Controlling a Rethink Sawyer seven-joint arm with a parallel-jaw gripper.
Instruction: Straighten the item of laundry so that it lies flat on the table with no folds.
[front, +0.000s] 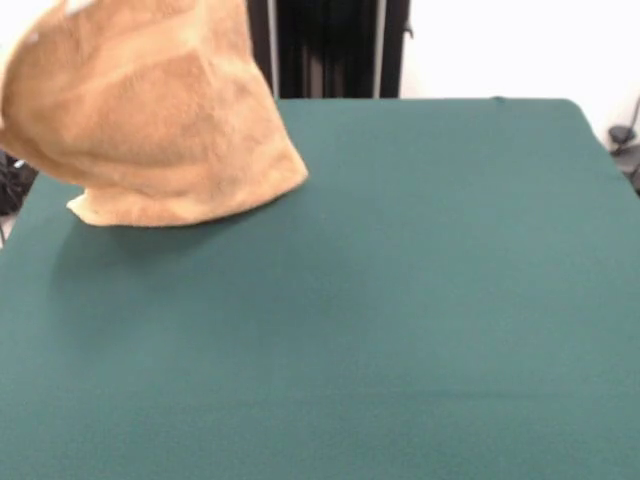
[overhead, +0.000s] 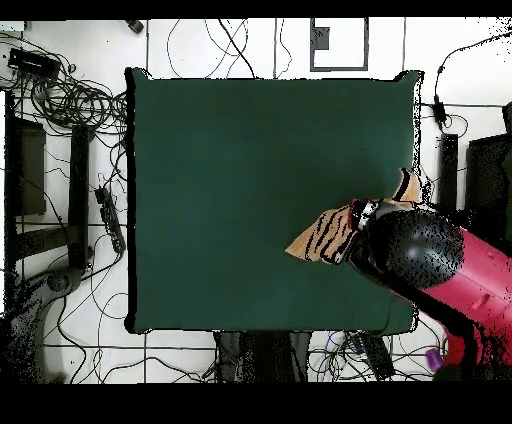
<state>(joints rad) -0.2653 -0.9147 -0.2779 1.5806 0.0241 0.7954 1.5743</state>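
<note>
The orange-tan terry towel (front: 150, 110) hangs bunched and raised at the table's far left corner in the front view. Its top runs out of the picture and its lower edge rests on the dark green table (front: 400, 300). In the overhead view the towel (overhead: 322, 236) shows crumpled near the right side of the table (overhead: 250, 150), partly under the red and black arm (overhead: 415, 255). The gripper itself is hidden, above the picture's edge in the front view and beneath the arm in the overhead view. The towel hangs from it, so it is shut on the towel.
The black pedestal (front: 330, 45) stands behind the table's far edge. Cables (overhead: 70, 100) and stands lie on the floor around the table. The arm reaches in over the table's right edge (overhead: 415, 150) in the overhead view.
</note>
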